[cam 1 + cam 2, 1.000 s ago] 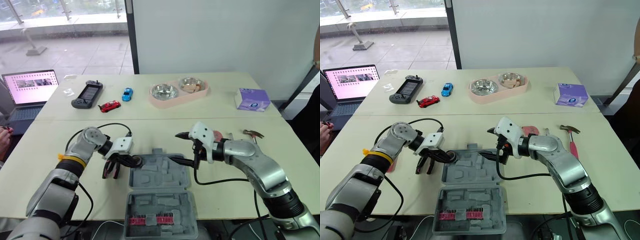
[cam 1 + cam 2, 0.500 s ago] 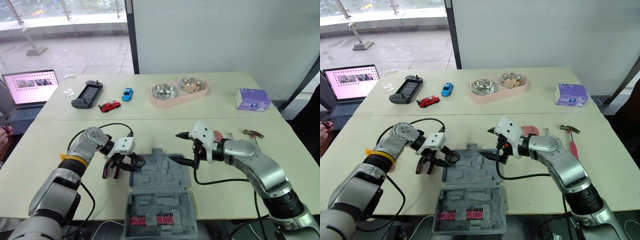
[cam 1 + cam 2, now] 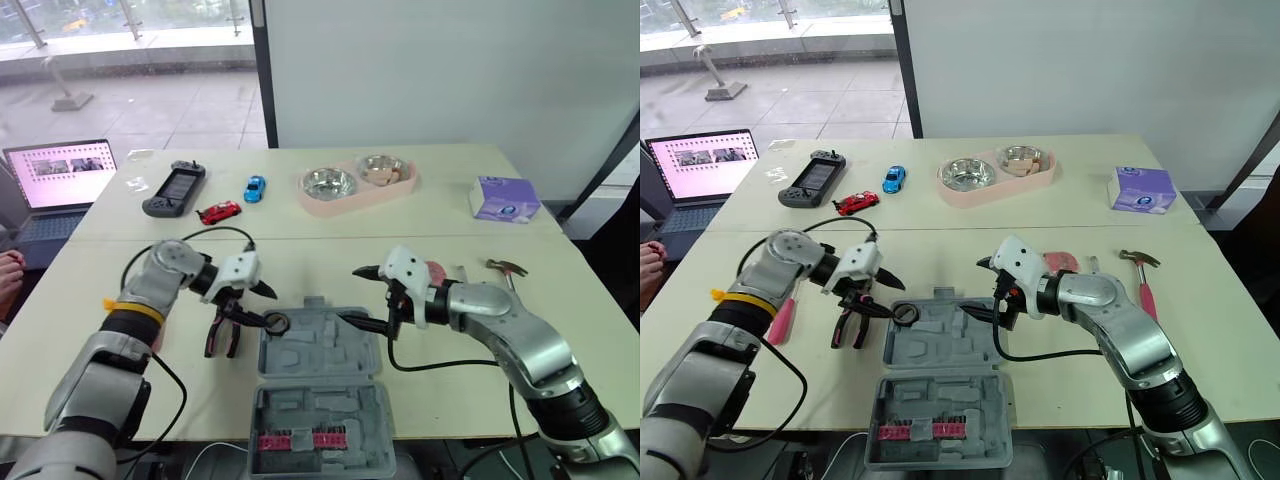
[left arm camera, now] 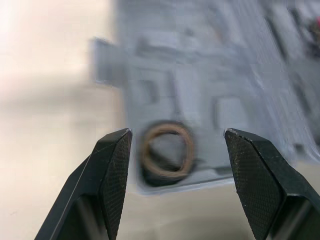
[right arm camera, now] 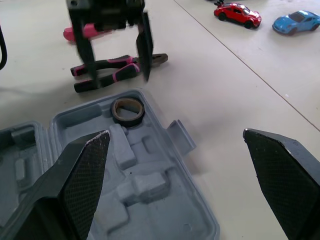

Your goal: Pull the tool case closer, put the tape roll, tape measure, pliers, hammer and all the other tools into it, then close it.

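The grey tool case (image 3: pixel 330 352) lies open at the table's front, its lid (image 3: pixel 320 420) nearest me with a red bit strip. A brown tape roll (image 3: pixel 277 322) rests in the tray's far left corner, also seen as a ring (image 4: pixel 167 150). My left gripper (image 3: pixel 265 307) hovers open just left of and above the roll, not touching it. Black-and-pink pliers (image 3: pixel 222 335) lie left of the case. Over the tray's right edge my right gripper (image 3: pixel 360 295) stands wide open, with nothing between its fingers. A pink tape measure (image 3: pixel 1060 260) and a hammer (image 3: pixel 1140 275) lie to the right.
A pink-handled tool (image 3: pixel 780 320) lies left of the pliers. A laptop stands off the table's left edge; the far table holds a game controller (image 3: pixel 175 188), two toy cars (image 3: pixel 220 211), a pink double bowl (image 3: pixel 355 185) and a purple box (image 3: pixel 505 198). A person's hand (image 3: pixel 8 262) shows at the left edge.
My left gripper opened and let the tape roll go into the tray's corner, then drew up and back to the left. The right arm has stayed still.
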